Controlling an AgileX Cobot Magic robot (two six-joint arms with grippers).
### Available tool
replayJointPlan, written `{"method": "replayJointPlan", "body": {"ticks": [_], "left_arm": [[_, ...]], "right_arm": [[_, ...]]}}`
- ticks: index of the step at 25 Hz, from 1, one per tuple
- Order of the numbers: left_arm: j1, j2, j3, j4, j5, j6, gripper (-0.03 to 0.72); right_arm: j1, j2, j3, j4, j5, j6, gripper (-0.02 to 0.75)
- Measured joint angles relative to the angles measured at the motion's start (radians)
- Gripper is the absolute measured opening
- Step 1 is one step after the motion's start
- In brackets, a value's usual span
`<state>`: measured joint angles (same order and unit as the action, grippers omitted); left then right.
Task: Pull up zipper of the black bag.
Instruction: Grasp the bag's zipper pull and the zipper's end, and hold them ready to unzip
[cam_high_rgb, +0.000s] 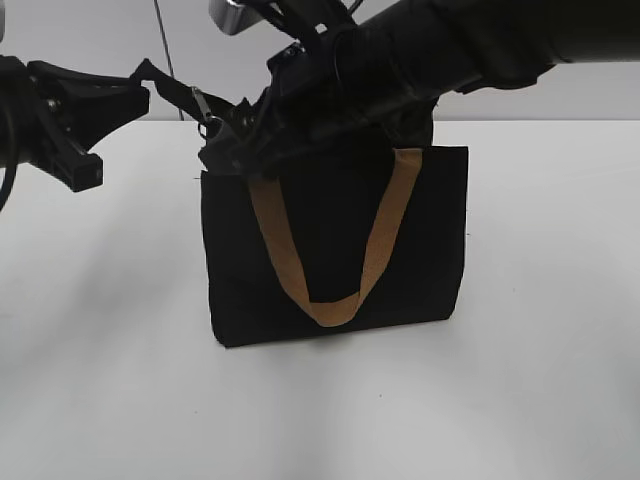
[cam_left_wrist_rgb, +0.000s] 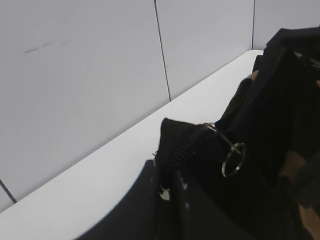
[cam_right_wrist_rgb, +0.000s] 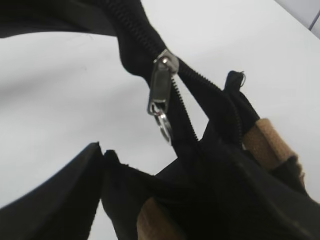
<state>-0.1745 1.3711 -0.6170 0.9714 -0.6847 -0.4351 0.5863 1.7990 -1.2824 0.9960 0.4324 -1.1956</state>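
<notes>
Your bag stands upright on the bench. The left gripper pinches the zipper tape end at the bag's left top corner. The right gripper's jaws are open; the pull tab hangs free.

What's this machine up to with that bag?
Two robot arms are working on the zipper of a black bag standing on a white table. The left gripper appears to pinch the fabric tail at the bag's top left corner, pulling it taut. The right arm reaches across the bag's top, its gripper near the silver pull tab.
</notes>
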Motion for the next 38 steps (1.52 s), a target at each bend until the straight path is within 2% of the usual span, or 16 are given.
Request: {"method": "replayJointPlan", "body": {"ticks": [13, 21, 24, 38], "left_arm": [[0.0, 0.0, 0.0, 0.0, 0.001, 0.0, 0.027], [0.0, 0.0, 0.0, 0.0, 0.002, 0.0, 0.027], [0.0, 0.0, 0.0, 0.0, 0.002, 0.0, 0.027], [0.0, 0.0, 0.0, 0.0, 0.003, 0.0, 0.027]], "right_arm": [[0.065, 0.013, -0.016, 0.005, -0.052, -0.05, 0.51], [0.066, 0.013, -0.016, 0.005, -0.073, -0.042, 0.296], [0.066, 0.013, -0.016, 0.005, -0.049, -0.017, 0.255], [0.067, 0.042, -0.016, 0.04, -0.068, 0.005, 0.244]]}}
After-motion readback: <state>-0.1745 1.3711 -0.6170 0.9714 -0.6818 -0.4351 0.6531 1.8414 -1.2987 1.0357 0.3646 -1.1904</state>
